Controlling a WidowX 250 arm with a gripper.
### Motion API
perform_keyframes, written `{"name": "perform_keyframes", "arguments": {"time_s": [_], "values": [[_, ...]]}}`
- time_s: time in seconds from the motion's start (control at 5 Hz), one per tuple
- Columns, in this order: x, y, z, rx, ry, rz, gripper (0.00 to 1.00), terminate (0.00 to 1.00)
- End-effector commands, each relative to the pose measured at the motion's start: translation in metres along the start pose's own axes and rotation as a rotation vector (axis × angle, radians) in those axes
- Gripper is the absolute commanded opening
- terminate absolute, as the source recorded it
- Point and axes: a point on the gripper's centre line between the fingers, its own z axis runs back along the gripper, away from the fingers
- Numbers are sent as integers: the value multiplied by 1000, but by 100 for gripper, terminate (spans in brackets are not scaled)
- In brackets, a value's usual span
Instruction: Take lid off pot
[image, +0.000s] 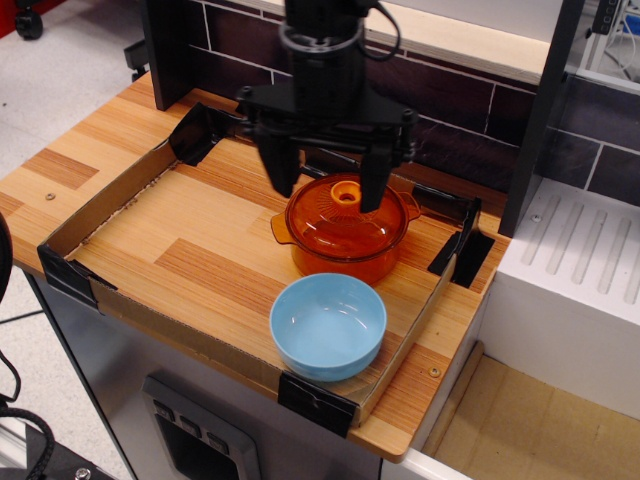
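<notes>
The amber glass pot (345, 255) stands in the right half of the cardboard-walled tray (95, 205), with an ear handle at its left. The ribbed amber lid (335, 218) sits on it, its ring knob (346, 190) at the centre. My black gripper (328, 192) hangs open above the lid. Its left finger (281, 165) is over the lid's back left rim and its right finger (375, 178) is just right of the knob. The fingers straddle the knob and hold nothing.
A light blue bowl (328, 326) sits just in front of the pot near the tray's front wall. A dark brick wall (450, 120) runs behind. A black post (540, 110) and a white rack (585, 260) stand to the right.
</notes>
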Motion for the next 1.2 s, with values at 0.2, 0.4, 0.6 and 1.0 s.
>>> {"name": "perform_keyframes", "arguments": {"time_s": [0.2,0.4,0.6,1.0], "values": [[29,-4,-7,3,-62,35,100,0],[32,-6,-10,5,-66,48,100,0],[31,-8,-14,17,-61,50,100,0],[21,-16,-22,25,-66,47,100,0]]}}
